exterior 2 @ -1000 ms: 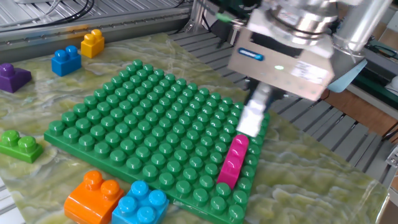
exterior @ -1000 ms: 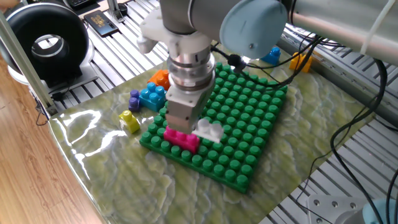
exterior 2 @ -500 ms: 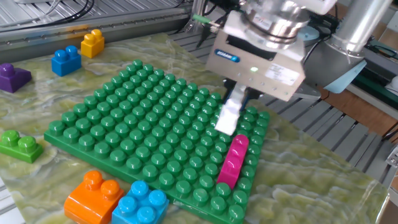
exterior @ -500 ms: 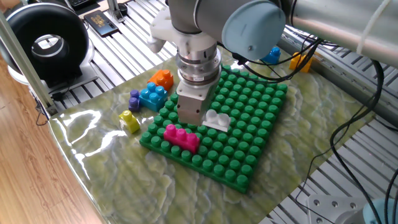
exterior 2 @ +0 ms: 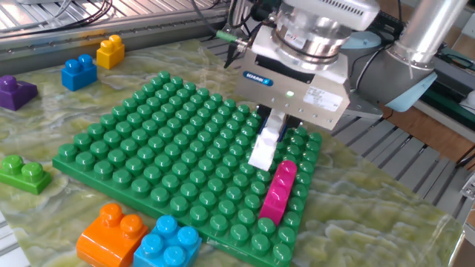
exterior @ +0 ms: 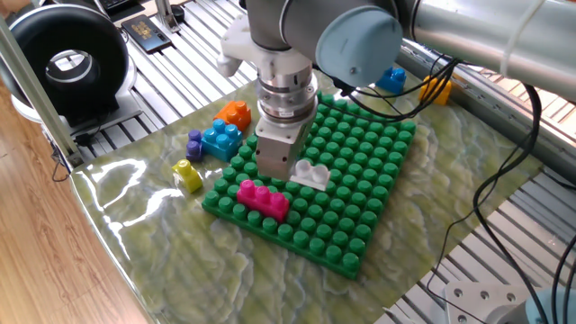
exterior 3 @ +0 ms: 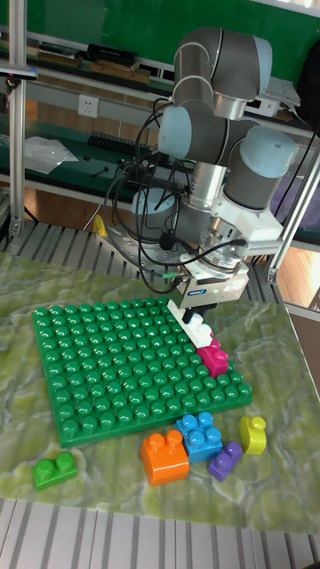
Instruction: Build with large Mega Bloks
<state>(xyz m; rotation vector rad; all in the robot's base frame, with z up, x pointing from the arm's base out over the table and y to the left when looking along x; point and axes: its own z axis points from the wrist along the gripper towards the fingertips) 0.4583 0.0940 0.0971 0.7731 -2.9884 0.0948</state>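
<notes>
Fingers (exterior 2: 271,132) pinch the white-grey plastic brick (exterior 2: 266,141), in the air above the green studded baseplate (exterior 2: 163,148) beside the magenta brick (exterior 2: 278,189).

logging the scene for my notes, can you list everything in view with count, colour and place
baseplate: 1, green, studded, middle of the mat
pink brick: 1, on the baseplate near its edge
white brick: 1, held in the air above the baseplate, under the gripper
orange brick: 1, on the mat off the baseplate edge
light blue brick: 1, next to the orange one
green brick: 1, on the mat by a corner
purple bricks: 2, on the mat
blue brick: 1, far side of the mat
yellow brick: 1, beside the blue one
yellow-green brick: 1, near the light blue one
gripper: 1, grey, at the white brick
</notes>
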